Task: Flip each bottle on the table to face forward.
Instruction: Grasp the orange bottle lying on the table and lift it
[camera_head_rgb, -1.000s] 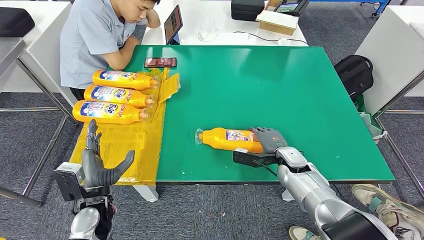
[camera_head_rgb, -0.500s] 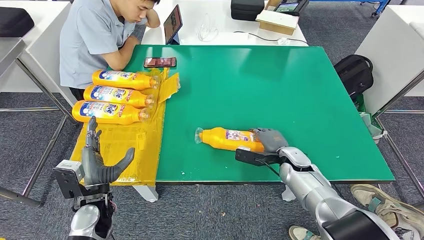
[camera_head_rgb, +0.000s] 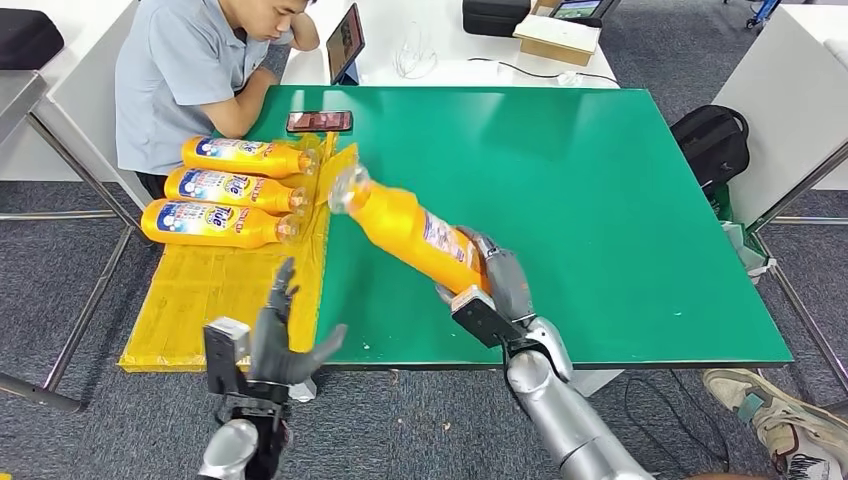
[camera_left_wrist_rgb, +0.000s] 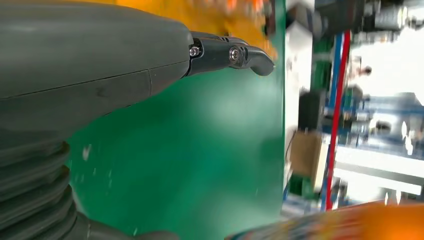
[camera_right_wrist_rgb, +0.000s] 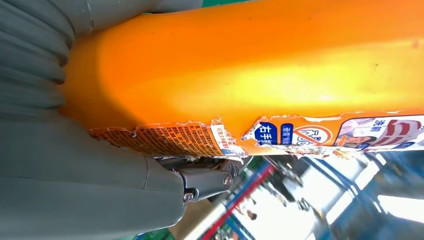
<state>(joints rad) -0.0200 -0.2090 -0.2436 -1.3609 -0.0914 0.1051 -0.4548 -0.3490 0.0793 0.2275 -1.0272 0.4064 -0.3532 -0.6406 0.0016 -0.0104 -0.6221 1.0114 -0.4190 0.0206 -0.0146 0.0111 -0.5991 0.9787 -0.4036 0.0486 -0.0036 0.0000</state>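
Note:
My right hand (camera_head_rgb: 503, 285) grips the base of an orange bottle (camera_head_rgb: 408, 232) and holds it lifted above the green table (camera_head_rgb: 600, 200), its clear cap pointing toward the far left. In the right wrist view the bottle (camera_right_wrist_rgb: 250, 65) shows a torn label against my right hand (camera_right_wrist_rgb: 75, 190). Three more orange bottles (camera_head_rgb: 225, 186) lie side by side on the yellow sheet (camera_head_rgb: 225, 290) at the table's left, blue labels up. My left hand (camera_head_rgb: 280, 340) hovers open at the near edge by the sheet, fingers spread; my left hand's thumb (camera_left_wrist_rgb: 230, 52) is over green table.
A person (camera_head_rgb: 190, 70) sits at the far left corner beside a phone (camera_head_rgb: 320, 122) and an upright tablet (camera_head_rgb: 346, 45). A black backpack (camera_head_rgb: 710, 145) rests on the floor right of the table. A shoe (camera_head_rgb: 780, 420) is at the bottom right.
My right hand has lifted the bottle off the table and swung it up and left, so the cap now points at the sheet. My left hand has moved right, toward the table.

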